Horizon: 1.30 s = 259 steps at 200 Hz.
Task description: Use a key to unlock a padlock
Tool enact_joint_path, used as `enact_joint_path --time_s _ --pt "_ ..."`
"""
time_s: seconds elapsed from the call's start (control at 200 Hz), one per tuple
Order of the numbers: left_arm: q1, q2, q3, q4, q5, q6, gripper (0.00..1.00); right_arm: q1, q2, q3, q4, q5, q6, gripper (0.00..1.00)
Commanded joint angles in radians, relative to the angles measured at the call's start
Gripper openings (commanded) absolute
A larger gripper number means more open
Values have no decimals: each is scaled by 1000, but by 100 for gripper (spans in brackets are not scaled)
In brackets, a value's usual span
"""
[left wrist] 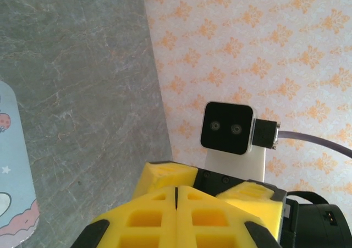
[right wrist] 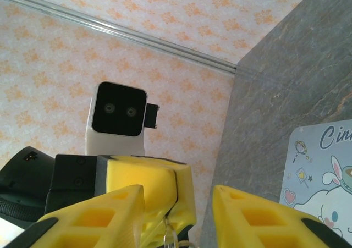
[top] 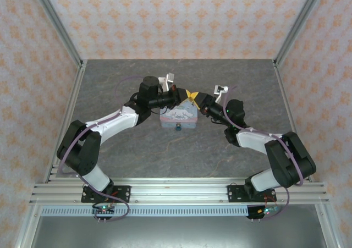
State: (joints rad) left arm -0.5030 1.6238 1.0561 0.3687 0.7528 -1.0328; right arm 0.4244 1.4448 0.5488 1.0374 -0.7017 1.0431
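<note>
Top view, room: orange-patterned wallpaper [top: 181, 17] on three sides, with aluminium posts [top: 55, 22] at the corners.
Top view, surface: grey marbled table [top: 110, 83], with the pastel-blue tin [top: 179, 115] lying near its middle.
Top view, padlock [top: 178, 128]: a small dark body on the table, right against the tin's near edge.
Top view, grippers: left gripper [top: 187, 96] and right gripper [top: 194, 98] meet tip to tip over the tin's far edge.
Left wrist view, left gripper: the yellow fingers are pressed together along a thin seam. The tin's corner is at the lower left, and the table runs past the tin to the wallpaper.
Right wrist view, right gripper: the fingers are partly open with the left gripper's fingertips showing between them.
Right wrist view, key [right wrist: 170, 236]: a thin silvery piece hanging from the seam of the left gripper's pinched fingers, left of the tin.
</note>
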Motion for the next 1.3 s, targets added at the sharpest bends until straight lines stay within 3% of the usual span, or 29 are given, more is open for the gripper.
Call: enact_joint_path --time_s 0.0,0.556,1.291 --pt "5 7 -20 66 -40 -21 0 15 5 -17 96 1 22 37" --pt "4 17 -52 154 -75 -93 0 32 27 -34 125 40 42 26" --pt "-23 47 -54 183 -99 -108 0 33 78 3 170 44 78 21"
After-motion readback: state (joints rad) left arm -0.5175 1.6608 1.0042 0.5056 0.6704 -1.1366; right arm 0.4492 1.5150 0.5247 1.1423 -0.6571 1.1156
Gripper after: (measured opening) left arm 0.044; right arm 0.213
